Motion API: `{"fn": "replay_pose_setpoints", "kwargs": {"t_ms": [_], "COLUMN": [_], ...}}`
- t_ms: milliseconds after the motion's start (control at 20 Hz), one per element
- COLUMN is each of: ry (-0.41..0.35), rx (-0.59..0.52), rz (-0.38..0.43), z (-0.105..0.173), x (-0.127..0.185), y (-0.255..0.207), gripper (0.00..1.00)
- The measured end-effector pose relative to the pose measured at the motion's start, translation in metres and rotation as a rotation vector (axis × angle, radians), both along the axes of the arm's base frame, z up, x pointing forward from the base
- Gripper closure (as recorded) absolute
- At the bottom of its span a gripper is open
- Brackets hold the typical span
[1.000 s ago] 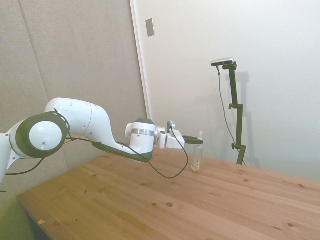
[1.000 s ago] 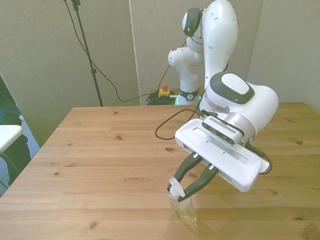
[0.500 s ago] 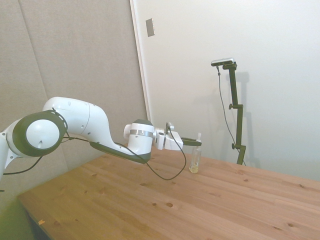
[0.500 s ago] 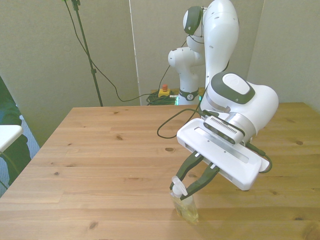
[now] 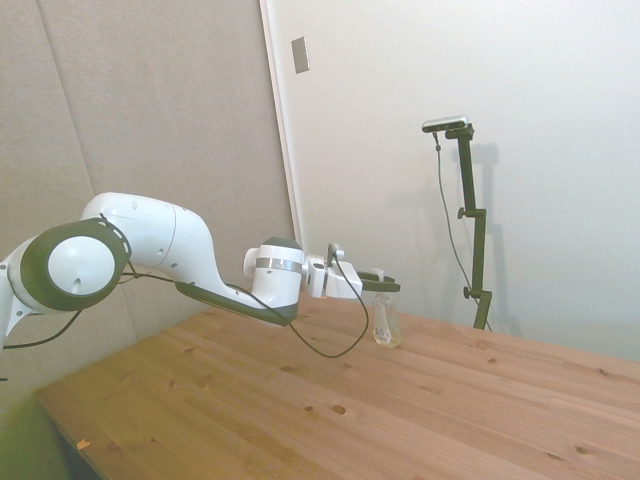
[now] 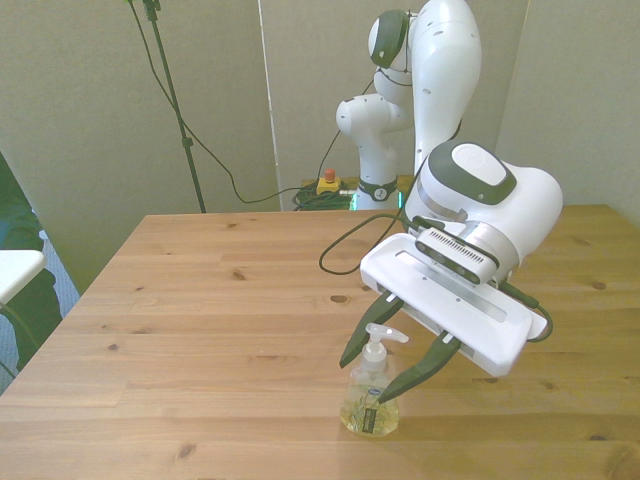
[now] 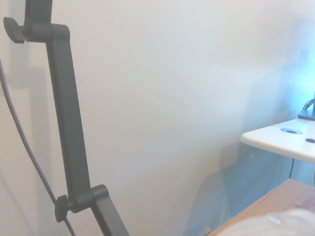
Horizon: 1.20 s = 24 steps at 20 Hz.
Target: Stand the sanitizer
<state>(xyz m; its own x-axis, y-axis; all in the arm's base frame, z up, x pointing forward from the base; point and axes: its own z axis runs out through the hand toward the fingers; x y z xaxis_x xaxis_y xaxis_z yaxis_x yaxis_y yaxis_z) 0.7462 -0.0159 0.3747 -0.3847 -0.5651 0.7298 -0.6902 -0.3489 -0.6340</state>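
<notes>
Since the sanitizer is seen upright on the table near its front edge, the job looks pretty much done. The gripper is spread apart, one finger on each side of the bottle and neither clamped on it, so only backing the arm off seems to be left. Clear plastic, pale yellowish liquid low down, a white pump on top and a small dark label are shown. Nothing useful is given by the wrist view.
</notes>
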Motion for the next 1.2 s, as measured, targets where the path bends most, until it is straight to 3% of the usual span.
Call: {"fn": "replay_pose_setpoints", "kwargs": {"t_ms": [350,550,800,1200], "ry": [0.05,0.109,0.277,0.564], "rx": [0.09,0.209,0.316,0.417], "rz": [0.062,0.132,0.216,0.409], "z": [0.011,0.048,0.067,0.04], "x": [-0.036,-0.075,-0.12,-0.192], "y": [0.019,0.013,-0.01,0.013], "gripper": [0.0,0.0,0.0,0.0]}}
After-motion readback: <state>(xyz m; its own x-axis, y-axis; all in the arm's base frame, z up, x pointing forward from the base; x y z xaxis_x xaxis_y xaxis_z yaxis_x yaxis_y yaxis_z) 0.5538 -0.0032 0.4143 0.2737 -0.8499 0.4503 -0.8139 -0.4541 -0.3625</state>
